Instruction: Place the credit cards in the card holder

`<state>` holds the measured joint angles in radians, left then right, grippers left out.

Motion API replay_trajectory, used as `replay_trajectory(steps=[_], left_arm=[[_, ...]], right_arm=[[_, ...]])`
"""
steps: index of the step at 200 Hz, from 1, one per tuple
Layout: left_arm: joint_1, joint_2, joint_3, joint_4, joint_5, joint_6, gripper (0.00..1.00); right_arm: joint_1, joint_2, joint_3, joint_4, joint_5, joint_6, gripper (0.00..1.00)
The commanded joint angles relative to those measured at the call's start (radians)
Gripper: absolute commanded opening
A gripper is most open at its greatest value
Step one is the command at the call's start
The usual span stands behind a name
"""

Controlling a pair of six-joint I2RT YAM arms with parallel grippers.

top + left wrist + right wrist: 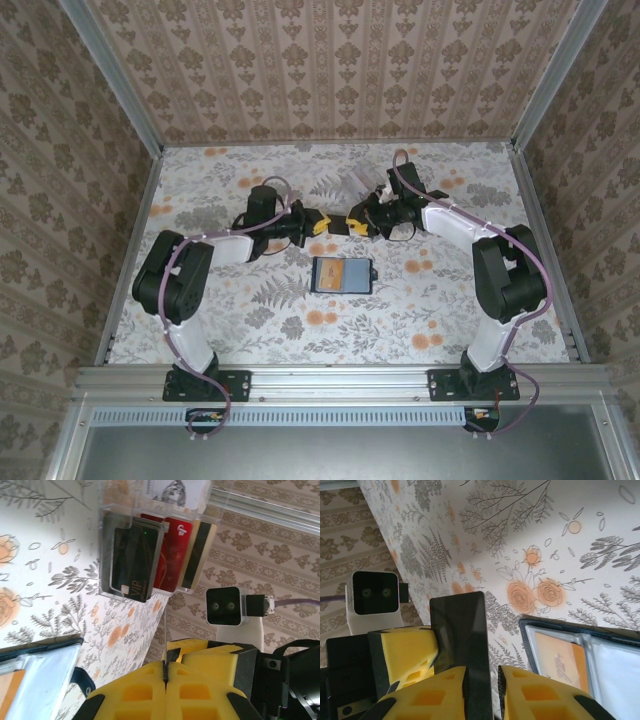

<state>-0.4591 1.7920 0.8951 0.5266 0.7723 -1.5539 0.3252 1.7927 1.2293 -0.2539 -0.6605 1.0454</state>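
1. Card holder (342, 274) is lying open mid-table, with one orange card (560, 660) already sitting inside.
2. Dark card (460, 630) is hanging just beyond it, with the left gripper (165, 672) pinching it and the right gripper (482, 672) apparently standing slightly spread.
3. Other cards (172, 550) are waiting in the far clear box (102, 555).

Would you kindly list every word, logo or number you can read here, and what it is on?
"VIP": dark card in the clear box.
White logo, no words: red card.
Print on the pale card: too blurred to read.
No text: held card.
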Motion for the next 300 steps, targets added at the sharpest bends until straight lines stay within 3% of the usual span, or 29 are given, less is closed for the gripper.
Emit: replay_trajectory(steps=[1,60,83,106,142,174,215,254,300], left_arm=[[-0.004,-0.051,-0.029,-0.04,-0.009,-0.032,0.0],[0.022,-0.103,-0.066,-0.129,-0.039,0.017,0.0],[0.017,-0.167,-0.036,-0.305,-0.085,0.204,0.0],[-0.019,-0.252,-0.004,-0.506,-0.207,0.499,0.0],[-0.048,-0.324,-0.058,-0.578,-0.3,0.656,0.0],[-0.102,-0.282,-0.117,-0.45,-0.26,0.675,0.0],[-0.181,-0.254,-0.157,-0.375,-0.344,0.688,0.0],[-0.191,-0.219,-0.147,-0.357,-0.362,0.696,0.0],[-0.197,-0.18,-0.151,-0.317,-0.356,0.687,0.0]], right_arm=[[0.008,-0.024,-0.002,-0.065,0.043,-0.03,0.26],[0.013,-0.084,-0.037,-0.122,0.116,-0.106,0.26],[0.031,-0.117,-0.054,-0.166,0.171,-0.153,0.21],[0.073,-0.129,-0.053,-0.238,0.242,-0.208,0.13],[0.165,-0.114,-0.069,-0.278,0.343,-0.227,0.08],[0.222,-0.058,-0.07,-0.309,0.392,-0.235,0.05],[0.226,-0.028,-0.086,-0.357,0.49,-0.248,0.04],[0.216,-0.016,-0.09,-0.426,0.596,-0.275,0.04],[0.201,-0.015,-0.108,-0.438,0.634,-0.286,0.04]])
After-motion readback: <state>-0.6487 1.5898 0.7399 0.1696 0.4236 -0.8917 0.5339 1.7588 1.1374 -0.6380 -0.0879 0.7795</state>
